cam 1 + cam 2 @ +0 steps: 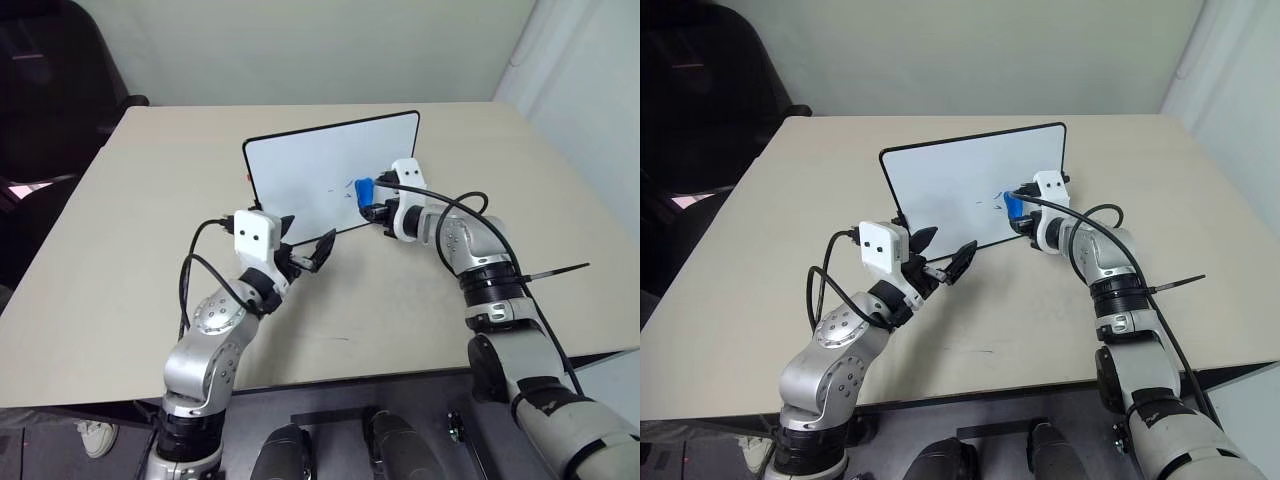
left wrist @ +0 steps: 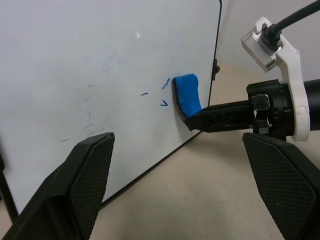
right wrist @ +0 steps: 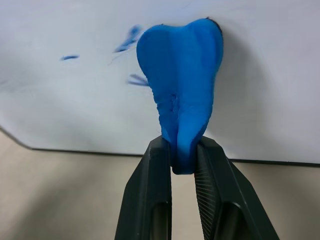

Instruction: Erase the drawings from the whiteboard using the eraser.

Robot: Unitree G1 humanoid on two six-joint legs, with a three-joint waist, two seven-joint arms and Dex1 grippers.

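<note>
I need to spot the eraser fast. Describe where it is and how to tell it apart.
Find the whiteboard standing on the beige table. Near its lower right corner, the right gripper has its jaws shut on the eraser, pressed to the board. It is the one solid bright blue block, beside thin blue drawings.

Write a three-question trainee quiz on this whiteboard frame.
1. True or false: the right hand is shut on the eraser.
2. The eraser touches: A) the table B) the whiteboard C) nothing.
3. Fill in: the left hand is ____, holding nothing.

Key: 1 true; 2 B, beside the remaining blue drawings; 3 open.
</note>
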